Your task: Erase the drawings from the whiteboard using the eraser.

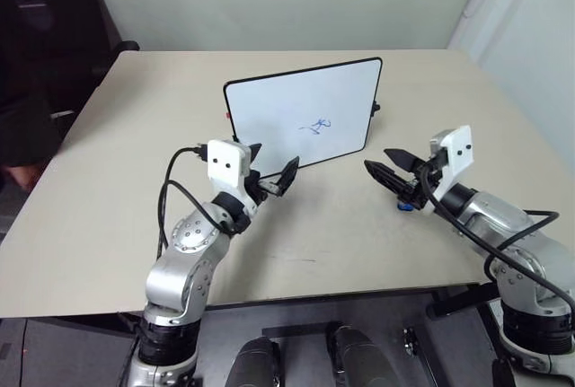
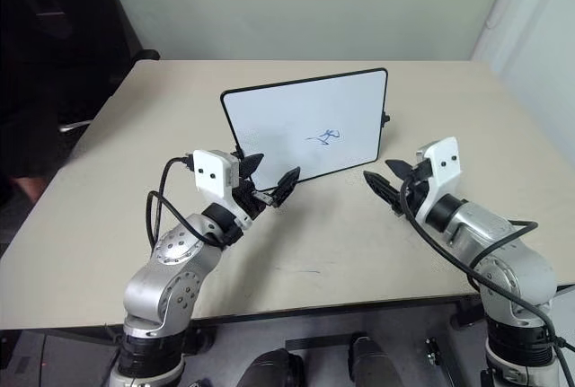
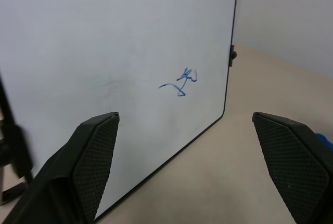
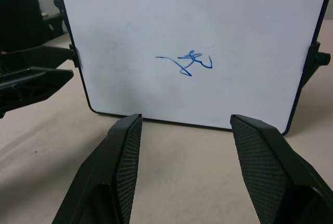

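Blue drawings [image 4: 187, 63] on upright whiteboard [image 1: 269, 118]

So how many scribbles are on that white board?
1: a small blue marker scribble right of centre on the black-framed rectangular whiteboard propped up on the table. The board's back is hidden.
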Available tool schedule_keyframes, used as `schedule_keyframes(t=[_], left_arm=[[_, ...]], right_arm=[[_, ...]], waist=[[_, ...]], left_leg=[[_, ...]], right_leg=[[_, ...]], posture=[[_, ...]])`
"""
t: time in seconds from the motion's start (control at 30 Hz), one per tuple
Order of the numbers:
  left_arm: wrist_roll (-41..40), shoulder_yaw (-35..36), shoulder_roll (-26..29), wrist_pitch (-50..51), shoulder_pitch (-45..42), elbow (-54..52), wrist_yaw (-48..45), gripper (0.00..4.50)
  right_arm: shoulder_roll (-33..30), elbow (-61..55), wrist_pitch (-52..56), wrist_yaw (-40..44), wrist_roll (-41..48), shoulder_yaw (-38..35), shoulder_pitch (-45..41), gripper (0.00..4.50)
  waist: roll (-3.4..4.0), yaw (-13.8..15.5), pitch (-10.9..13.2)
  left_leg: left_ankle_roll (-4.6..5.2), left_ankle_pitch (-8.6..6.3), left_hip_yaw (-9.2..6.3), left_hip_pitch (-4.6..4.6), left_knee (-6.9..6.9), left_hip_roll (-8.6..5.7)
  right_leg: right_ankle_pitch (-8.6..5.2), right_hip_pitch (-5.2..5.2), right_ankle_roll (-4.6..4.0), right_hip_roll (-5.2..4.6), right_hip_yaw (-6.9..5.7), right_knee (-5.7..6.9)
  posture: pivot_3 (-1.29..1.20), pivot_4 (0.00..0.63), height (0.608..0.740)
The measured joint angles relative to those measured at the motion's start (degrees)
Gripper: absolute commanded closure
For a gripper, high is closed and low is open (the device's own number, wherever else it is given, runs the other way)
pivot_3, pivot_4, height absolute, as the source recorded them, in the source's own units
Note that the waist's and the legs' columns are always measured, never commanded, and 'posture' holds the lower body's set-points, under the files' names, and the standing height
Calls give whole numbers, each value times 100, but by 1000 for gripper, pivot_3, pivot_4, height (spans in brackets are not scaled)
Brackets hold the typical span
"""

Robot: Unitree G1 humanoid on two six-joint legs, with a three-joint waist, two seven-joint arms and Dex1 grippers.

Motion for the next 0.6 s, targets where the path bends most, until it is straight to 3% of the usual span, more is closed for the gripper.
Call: schedule_keyframes(t=[0.6], left_arm=[[-30, -130, -92, -3, -41, 65, -25, 0]], right_arm=[[-158, -201, 322, -301, 342, -244, 107, 1652]], waist=[[0, -1, 0]], left_leg=[[0, 0, 1, 0, 0, -1]], right_leg=[[-13, 7, 22, 0, 1, 0]], posture=[[0, 150, 740]])
